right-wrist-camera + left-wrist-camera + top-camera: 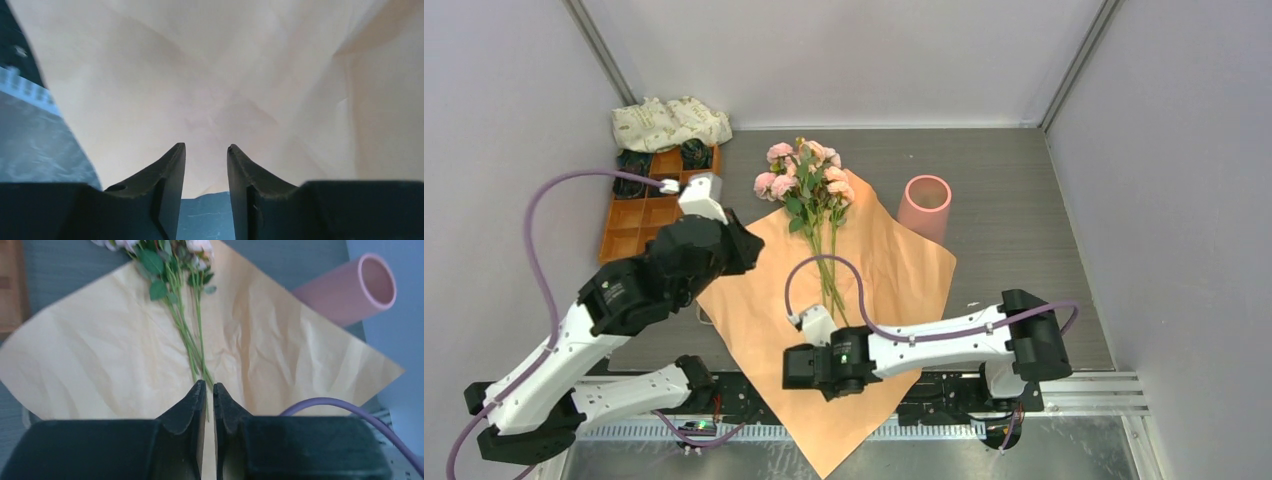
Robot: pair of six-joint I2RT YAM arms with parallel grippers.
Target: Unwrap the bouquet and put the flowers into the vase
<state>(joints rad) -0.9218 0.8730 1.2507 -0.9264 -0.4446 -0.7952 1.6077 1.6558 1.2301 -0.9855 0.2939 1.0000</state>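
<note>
Nearest the arm bases, the right gripper (206,146) is held low over the near part of the paper (894,270). Its fingers are parted with nothing between them, and only the creased sheet and its near edge are framed in the gap. The near corner of the sheet is seen hanging past the front of the tabletop (1014,240).

A little farther in, on the left side, the left gripper (209,383) is held above the sheet. Its fingers are drawn almost together, with only a thin slit between them, and nothing is seen gripped. They are aimed toward the cut ends of the stems; the tips are well clear of those ends.

The flowers (809,180) are laid loose along the middle of the opened paper, stems toward the robot and pink heads at the sheet's far edge. No ribbon can be made out. The vase (924,205) is stood upright just beside the sheet's far right edge, and no flower is in it.

The unwrapping of the bouquet is judged to be done, and the step in hand is judged to be the picking-up of the flowers. For the next move, fingers would have to be opened, brought down around the bunched stems and closed on all of them together. The bunch would then need to be tipped upright and lowered ends-first into the narrow mouth. A stray stem could be left behind on the paper.
</note>
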